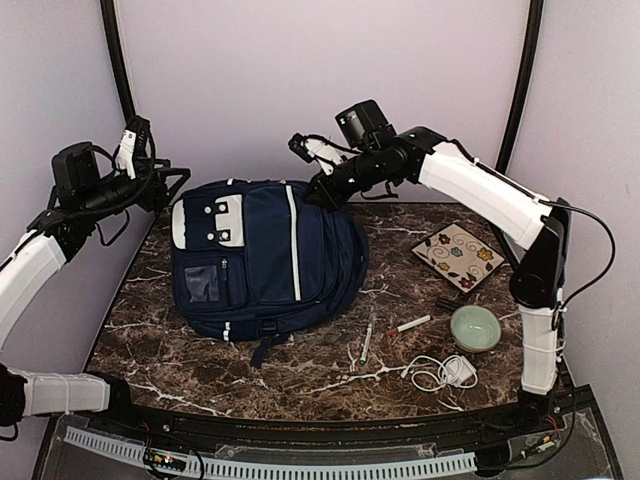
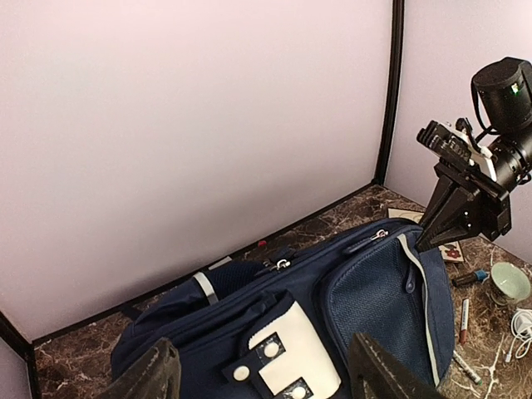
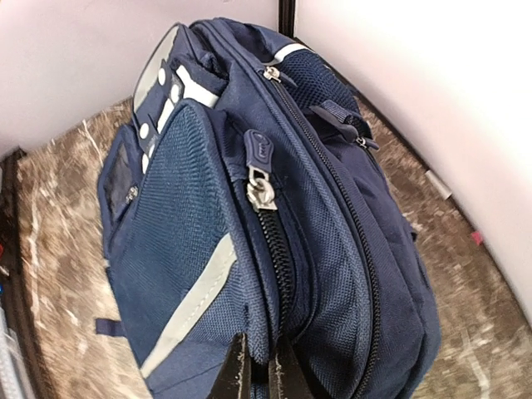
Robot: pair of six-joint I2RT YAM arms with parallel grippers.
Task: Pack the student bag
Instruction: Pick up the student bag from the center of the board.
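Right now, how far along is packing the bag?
Done: nothing packed that I can see; the student bag lies with its visible zips closed. In hand: the right gripper is shut on its zipper edge, and the left gripper hangs open above it. Left: open it, then probably load the marker, pen, bowl and charger on the table.

My top view looked down from above and behind the arm bases, taking in the whole bench (image 1: pixel 300 375). The left wrist camera sat far left, facing right across the student bag (image 2: pixel 378 303) toward the right claw (image 2: pixel 424 242). The right wrist camera hung close over the bag's right end, facing left. All three shared the bag.
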